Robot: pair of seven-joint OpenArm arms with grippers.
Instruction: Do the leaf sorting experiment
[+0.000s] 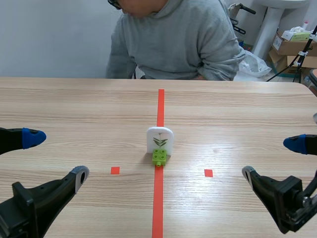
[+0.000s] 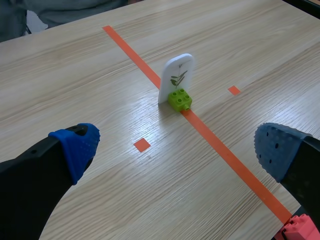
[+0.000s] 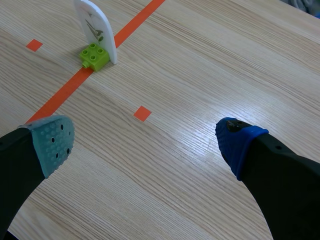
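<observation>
The white rounded plastic card with a green leaf sprig printed on it (image 1: 159,139) stands upright in a small lime-green studded brick (image 1: 159,156). This brick sits on the long orange-red tape line in the middle of the pale wooden tabletop (image 1: 74,104). The left pincer (image 1: 58,156) and the right pincer (image 1: 271,158) are both spread wide, with nothing between their fingers. Each hovers low at its own side, well apart from the card.

I judge that the sorting has not yet begun, and that the step in hand is to take the card from the line. To do this well, only one arm should go in. The card is tall and thin on a small base, so a push near its top would probably tip it. It is better to close low, on the brick or just above it. The pincer should be centred around the piece before it closes, so that neither finger touches first and slides it. To which side this leaf belongs, I cannot tell.

A small red studded brick (image 2: 300,229) lies just beside the left pincer, at the near end of the tape line, and should not be knocked. A person in a grey hooded sweater (image 1: 173,39) sits across the tabletop.
</observation>
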